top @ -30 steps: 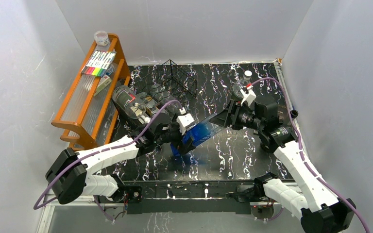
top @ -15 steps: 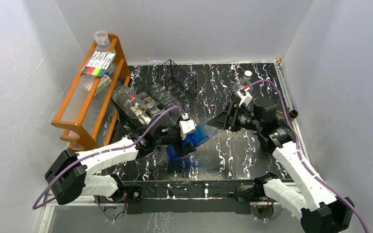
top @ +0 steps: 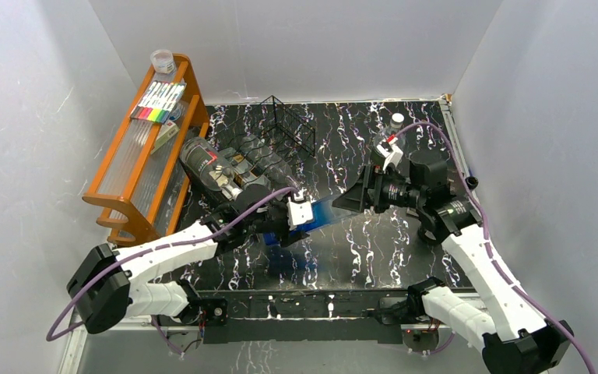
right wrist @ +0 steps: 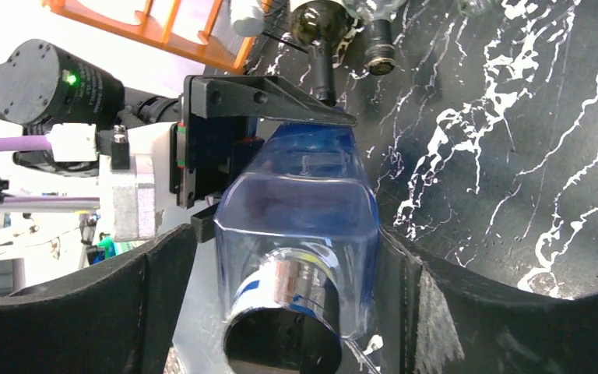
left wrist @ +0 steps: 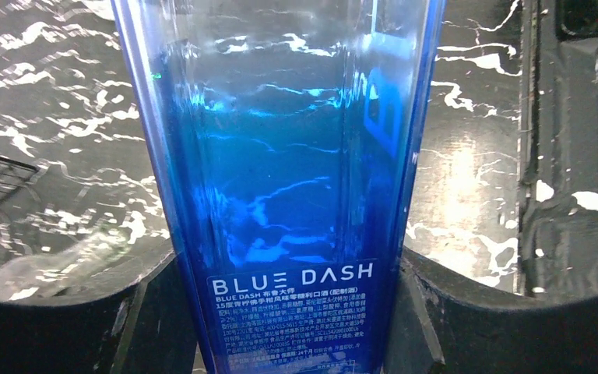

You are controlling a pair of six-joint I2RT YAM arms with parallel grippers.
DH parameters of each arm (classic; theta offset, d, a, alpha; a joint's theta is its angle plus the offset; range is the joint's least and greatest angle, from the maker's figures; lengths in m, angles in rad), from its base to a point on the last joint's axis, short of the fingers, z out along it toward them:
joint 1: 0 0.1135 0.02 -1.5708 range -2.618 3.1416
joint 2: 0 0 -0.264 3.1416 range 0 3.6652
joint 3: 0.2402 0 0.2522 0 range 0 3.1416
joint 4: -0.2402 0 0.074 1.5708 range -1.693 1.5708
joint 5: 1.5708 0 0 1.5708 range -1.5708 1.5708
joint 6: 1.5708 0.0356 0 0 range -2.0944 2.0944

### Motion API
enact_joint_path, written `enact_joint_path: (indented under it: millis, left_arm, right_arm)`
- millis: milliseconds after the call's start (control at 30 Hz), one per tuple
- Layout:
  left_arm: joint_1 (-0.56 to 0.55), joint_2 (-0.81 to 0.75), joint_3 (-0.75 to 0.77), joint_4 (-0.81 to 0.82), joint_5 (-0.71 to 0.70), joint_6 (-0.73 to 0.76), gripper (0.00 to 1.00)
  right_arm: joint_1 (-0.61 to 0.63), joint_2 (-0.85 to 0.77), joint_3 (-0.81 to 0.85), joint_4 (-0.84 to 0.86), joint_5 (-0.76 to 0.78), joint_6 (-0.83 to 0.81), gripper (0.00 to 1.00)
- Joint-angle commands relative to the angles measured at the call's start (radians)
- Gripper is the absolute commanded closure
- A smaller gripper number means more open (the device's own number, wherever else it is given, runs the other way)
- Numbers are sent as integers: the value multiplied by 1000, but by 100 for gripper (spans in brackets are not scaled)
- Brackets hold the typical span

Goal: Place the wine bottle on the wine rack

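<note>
The wine bottle (top: 323, 212) is clear blue, square-sided, and hangs tilted, neck end higher, above the table's middle. My left gripper (top: 288, 222) is shut on its base end; in the left wrist view both black fingers press the labelled sides of the wine bottle (left wrist: 280, 156), the gripper (left wrist: 292, 312) around it. My right gripper (top: 344, 201) is open round the neck end. In the right wrist view the capped neck of the bottle (right wrist: 304, 195) lies between the spread fingers of the gripper (right wrist: 280, 312), with a gap at the left one. The wine rack (top: 288, 125) of black wire stands at the back.
An orange wooden shelf unit (top: 144, 148) with markers on it stands at the left. Dark bottles (top: 218, 171) lie beside it, near the left arm. A small white-capped jar (top: 396, 120) sits at the back right, behind the right wrist.
My left gripper has closed on the bottle's base end and shifted slightly up and left. My right gripper has opened off the neck end and drawn back a little.
</note>
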Motion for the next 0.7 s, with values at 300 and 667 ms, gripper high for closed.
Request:
enact_joint_path:
  millis: [300,667]
  left_arm:
    - [-44,-75,169,127,-110,707,82]
    - [-55,-30,234,146,-143,1022,81]
  right_arm:
    - [6,51,277,-276,83,-330,5]
    - [32,152,258,-297,67,-418,3]
